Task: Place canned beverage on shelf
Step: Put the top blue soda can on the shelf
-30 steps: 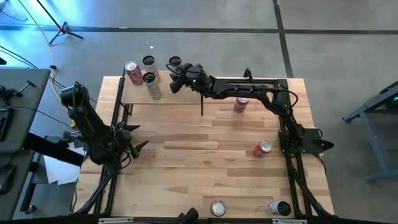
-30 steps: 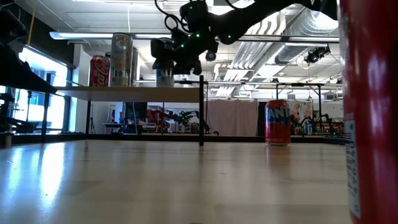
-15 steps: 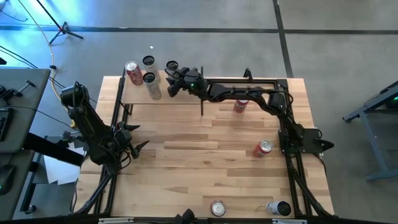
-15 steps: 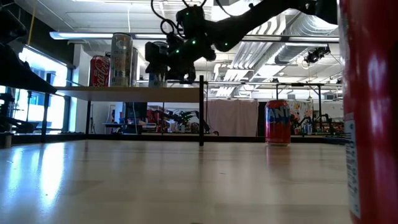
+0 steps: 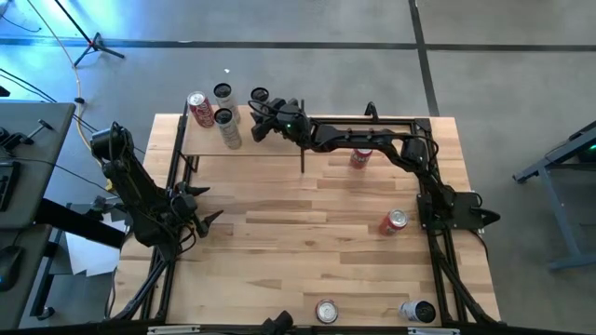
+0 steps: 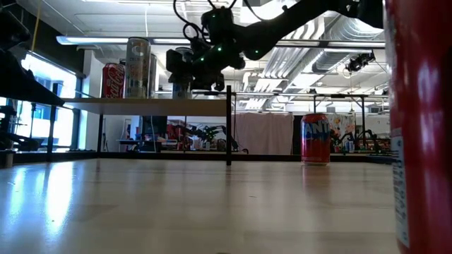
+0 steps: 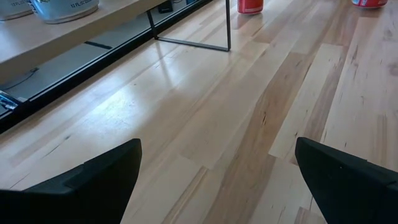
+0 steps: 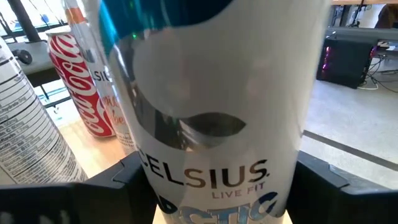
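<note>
Here, the right claw pinches one Celsius can beside three cans on the shelf.

Celsius can: top and base cut off in right wrist view. Low view: red can cropped by right edge, blurred. Can't tell if Celsius can's base touches shelf.

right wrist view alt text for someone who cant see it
A white Celsius can fills the view, held between the right pincer's dark fingers. Behind it a red Coca-Cola can and two more cans stand on the pale wood shelf.
</note>
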`<state>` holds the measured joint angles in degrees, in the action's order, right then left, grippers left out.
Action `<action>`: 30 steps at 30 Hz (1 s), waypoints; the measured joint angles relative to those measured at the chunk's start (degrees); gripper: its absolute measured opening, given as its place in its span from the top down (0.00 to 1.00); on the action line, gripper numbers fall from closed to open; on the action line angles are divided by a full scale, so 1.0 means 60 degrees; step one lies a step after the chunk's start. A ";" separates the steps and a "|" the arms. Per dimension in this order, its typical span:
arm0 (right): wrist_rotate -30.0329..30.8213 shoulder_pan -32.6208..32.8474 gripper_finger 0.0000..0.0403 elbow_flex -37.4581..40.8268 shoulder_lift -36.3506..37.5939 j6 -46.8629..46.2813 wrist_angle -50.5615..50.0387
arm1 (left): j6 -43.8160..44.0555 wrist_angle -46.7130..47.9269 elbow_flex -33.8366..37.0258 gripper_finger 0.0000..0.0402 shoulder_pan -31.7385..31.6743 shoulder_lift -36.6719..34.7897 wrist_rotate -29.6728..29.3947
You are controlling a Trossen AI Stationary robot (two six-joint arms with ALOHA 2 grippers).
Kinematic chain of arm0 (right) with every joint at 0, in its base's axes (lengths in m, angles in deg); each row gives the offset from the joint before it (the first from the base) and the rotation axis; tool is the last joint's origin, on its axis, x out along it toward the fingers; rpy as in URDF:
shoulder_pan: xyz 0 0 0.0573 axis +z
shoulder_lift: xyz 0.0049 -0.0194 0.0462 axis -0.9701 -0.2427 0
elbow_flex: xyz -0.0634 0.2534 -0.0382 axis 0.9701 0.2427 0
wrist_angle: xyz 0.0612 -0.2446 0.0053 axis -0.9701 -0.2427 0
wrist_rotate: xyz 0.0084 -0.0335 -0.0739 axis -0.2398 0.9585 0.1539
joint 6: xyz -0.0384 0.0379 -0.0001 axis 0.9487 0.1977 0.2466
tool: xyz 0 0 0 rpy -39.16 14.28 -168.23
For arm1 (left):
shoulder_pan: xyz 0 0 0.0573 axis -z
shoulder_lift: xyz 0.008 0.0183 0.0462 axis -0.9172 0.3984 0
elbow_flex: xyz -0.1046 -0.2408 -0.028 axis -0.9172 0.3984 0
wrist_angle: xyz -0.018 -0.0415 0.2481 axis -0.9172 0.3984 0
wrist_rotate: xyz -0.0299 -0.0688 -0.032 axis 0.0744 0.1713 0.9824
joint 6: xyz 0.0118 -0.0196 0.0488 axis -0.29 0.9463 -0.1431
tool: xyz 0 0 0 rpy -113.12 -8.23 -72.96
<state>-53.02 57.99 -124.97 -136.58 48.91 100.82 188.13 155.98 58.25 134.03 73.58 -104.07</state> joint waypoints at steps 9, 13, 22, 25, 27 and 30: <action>-0.0005 -0.0003 0.35 0.0000 0.0000 0.0186 -0.0020 | 0.0000 -0.0001 0.0000 0.00 -0.0002 -0.0001 0.0000; -0.0001 -0.0006 0.33 0.0000 0.0000 0.0178 -0.0029 | 0.0004 0.0002 0.0000 0.00 0.0000 -0.0001 0.0000; -0.0014 -0.0022 0.32 0.0000 0.0000 0.0180 -0.0053 | 0.0002 0.0002 0.0000 0.00 0.0000 -0.0001 0.0000; -0.0147 -0.0063 0.32 -0.0004 0.0000 0.0179 -0.0053 | -0.0003 0.0000 0.0000 0.00 -0.0001 0.0000 0.0000; -0.0349 -0.0096 0.32 -0.0007 0.0000 0.0182 -0.0053 | 0.0004 0.0000 0.0000 0.00 -0.0002 0.0001 0.0000; -0.0515 -0.0130 0.31 -0.0007 0.0000 0.0179 -0.0049 | -0.0003 -0.0002 0.0000 0.00 -0.0003 -0.0001 0.0000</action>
<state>-56.10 57.21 -125.01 -136.58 49.98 100.52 188.11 155.97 58.25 134.01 73.58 -104.07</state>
